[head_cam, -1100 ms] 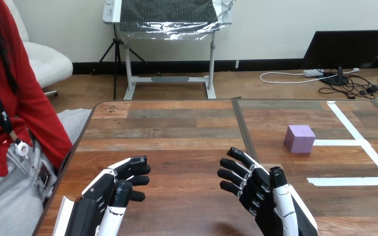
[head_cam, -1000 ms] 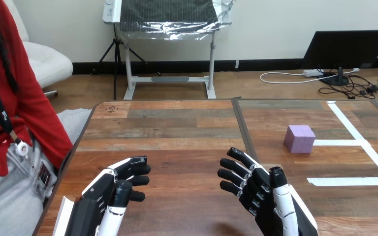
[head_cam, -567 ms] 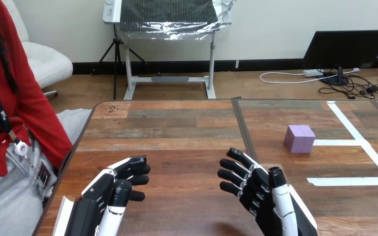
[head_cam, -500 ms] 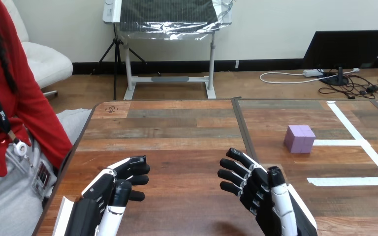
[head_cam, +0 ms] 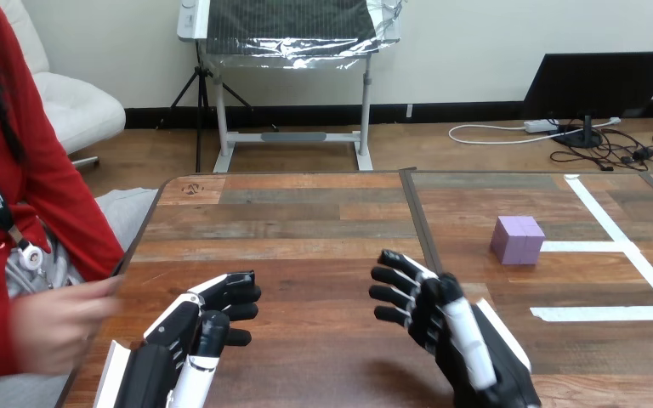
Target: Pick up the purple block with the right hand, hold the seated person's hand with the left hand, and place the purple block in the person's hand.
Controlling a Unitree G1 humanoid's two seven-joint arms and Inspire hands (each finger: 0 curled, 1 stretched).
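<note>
The right hand (head_cam: 455,340), fingers spread to grasp, faces away from the purple block (head_cam: 517,240) (well apart) — the left hand (head_cam: 191,327), slack and empty, sits beside the person's hand (head_cam: 51,327).

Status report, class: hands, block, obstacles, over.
Left hand, right hand open, empty. Purple block untouched on table. Nothing blocks it; person's hand at left edge.

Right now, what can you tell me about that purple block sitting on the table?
The purple block is a small, pale lilac cube with a matte look and crisp edges. It sits flat and upright on the wooden table, on its right half, turned slightly so that its top and two side faces show. Its right side is next to the end of a white tape strip. Nothing holds or touches it. The robot's right hand is nearer the robot and to the block's left, well apart from it.
</note>
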